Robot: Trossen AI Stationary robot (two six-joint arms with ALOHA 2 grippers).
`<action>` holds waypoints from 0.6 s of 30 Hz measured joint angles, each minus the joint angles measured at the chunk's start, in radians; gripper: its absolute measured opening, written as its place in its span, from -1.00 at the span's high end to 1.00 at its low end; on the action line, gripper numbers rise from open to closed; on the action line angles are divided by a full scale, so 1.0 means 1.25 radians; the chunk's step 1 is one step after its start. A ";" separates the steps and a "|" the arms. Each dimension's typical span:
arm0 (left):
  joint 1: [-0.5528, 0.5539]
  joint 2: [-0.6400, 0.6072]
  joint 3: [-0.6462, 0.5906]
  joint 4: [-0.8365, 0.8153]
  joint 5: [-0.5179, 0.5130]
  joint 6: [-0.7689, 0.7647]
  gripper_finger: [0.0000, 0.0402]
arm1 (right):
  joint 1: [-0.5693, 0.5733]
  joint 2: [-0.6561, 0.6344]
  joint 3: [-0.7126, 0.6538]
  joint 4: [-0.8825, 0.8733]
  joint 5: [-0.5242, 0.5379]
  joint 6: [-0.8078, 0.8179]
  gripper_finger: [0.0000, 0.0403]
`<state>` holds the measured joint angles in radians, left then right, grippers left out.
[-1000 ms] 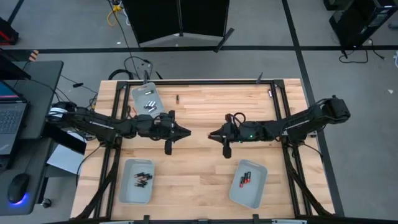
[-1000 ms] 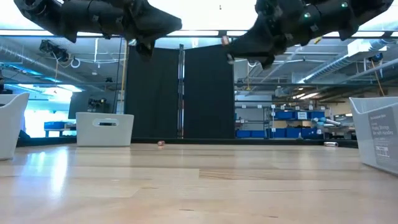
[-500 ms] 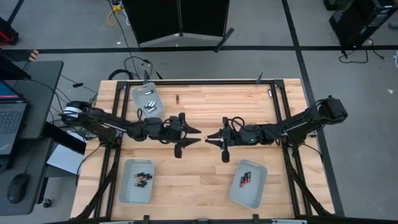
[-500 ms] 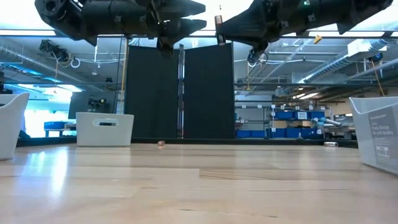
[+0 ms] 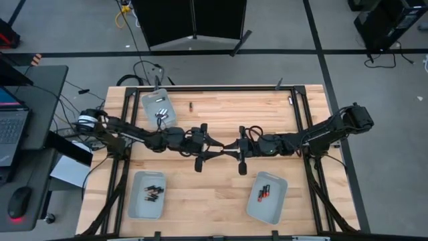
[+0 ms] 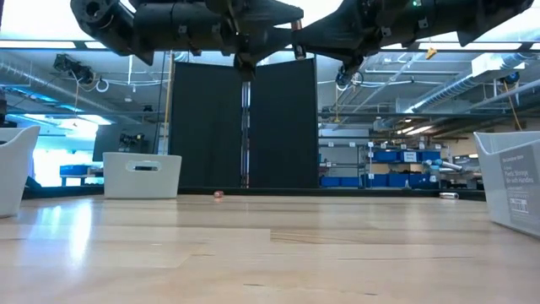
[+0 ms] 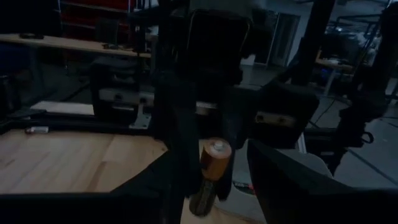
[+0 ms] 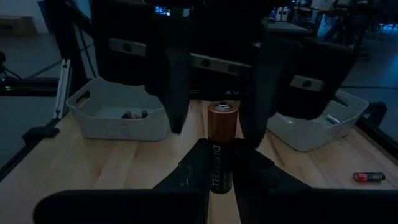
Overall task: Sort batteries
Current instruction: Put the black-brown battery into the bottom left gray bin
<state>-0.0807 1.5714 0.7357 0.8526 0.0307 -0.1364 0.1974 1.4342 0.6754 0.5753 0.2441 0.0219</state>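
Copper-topped battery (image 8: pixel 222 144) stands pinched in my right claw (image 8: pixel 219 163); left claw (image 5: pixel 218 150) gapes around it, empty, mid-handover. Next I close left, then release right.

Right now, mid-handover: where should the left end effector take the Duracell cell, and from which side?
Take the copper upper half of the Duracell cell. The cell stands upright with its black lower half clamped in the right end effector, so only the top is free. The left end effector is open and level with it, so probably come straight in from the left arm's side, one finger on each flank.
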 joint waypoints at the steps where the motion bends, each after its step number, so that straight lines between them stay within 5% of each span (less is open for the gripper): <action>1: 0.000 0.005 0.001 -0.005 0.000 0.000 0.14 | 0.000 0.000 0.000 -0.002 -0.002 -0.001 0.74; 10: -0.001 0.020 0.023 -0.010 0.003 0.001 0.22 | 0.001 0.000 0.000 0.002 -0.004 -0.005 0.74; 18: -0.001 0.020 0.023 -0.005 -0.002 0.017 0.73 | 0.000 -0.002 0.000 0.004 -0.001 0.007 0.74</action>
<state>-0.0822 1.5959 0.7647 0.8463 0.0280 -0.1145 0.1980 1.4322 0.6750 0.5802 0.2424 0.0304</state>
